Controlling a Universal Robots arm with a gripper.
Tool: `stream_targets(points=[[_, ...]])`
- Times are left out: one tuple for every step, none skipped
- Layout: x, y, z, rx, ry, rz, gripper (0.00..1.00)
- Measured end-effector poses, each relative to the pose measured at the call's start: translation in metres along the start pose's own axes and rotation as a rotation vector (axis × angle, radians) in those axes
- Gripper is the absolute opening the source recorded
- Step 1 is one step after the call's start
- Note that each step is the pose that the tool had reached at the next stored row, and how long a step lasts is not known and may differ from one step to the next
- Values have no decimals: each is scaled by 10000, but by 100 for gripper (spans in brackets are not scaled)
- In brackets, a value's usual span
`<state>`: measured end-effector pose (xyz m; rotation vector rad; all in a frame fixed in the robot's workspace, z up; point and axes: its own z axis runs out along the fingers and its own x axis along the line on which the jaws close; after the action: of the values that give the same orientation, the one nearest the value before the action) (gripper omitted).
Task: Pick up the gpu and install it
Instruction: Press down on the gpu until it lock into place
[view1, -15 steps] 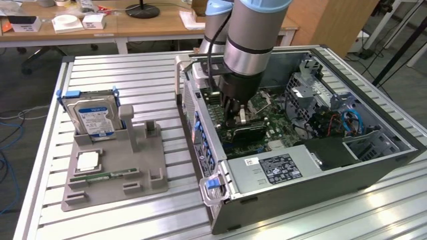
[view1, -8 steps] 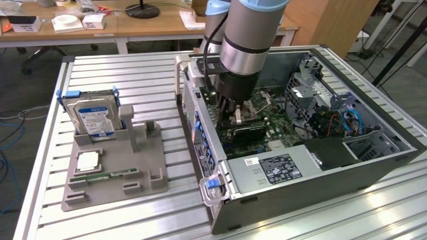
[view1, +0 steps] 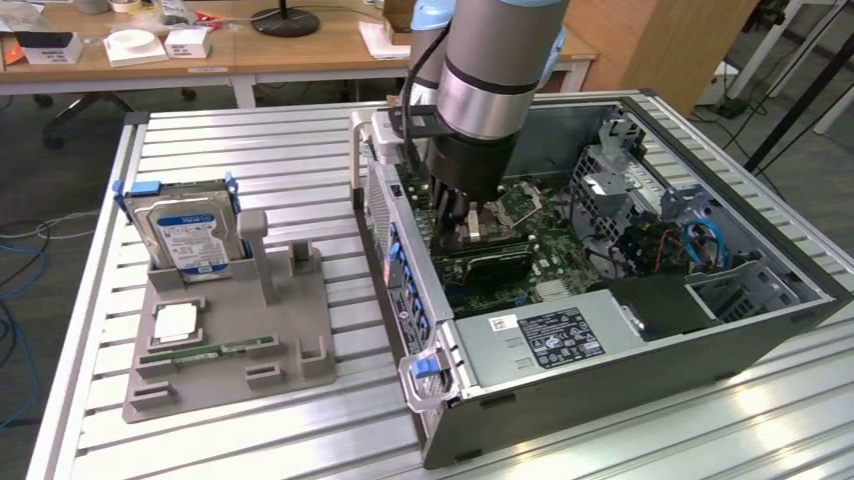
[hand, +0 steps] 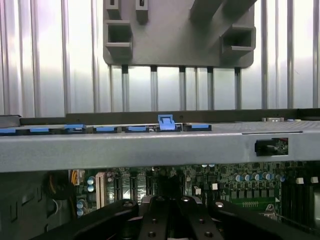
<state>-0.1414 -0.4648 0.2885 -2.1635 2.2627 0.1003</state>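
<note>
Green gpu (view1: 483, 262) sits at the motherboard under your closed claw (view1: 461, 222); misaligned pressing could bend its slot.

The arm (view1: 487, 80) hides the gripper's fingertips inside the computer case (view1: 747, 330), and its upper part is cropped

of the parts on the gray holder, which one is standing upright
The hard drive, silver with a blue-white label, standing on edge at the holder's far end. The chip and memory stick lie flat.
</note>
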Motion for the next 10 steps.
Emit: stream_targets(points=[[-2, 6, -2, -10, -1, 5, 11], [-4, 12, -2, -14, 0, 10, 11], [-5, 17, -3, -16, -1, 13, 11], [-7, 24, -3, -18, -1, 16, 11], [-8, 35, -4, -19, 2, 20, 11], [-9, 48, -6, -21, 4, 25, 11], [-11, 62, -6, -23, 2, 29, 11], [-11, 73, -7, -25, 1, 33, 11], [-11, 80, -9, -27, 2, 36, 11], [-11, 85, -9, -27, 1, 38, 11]])
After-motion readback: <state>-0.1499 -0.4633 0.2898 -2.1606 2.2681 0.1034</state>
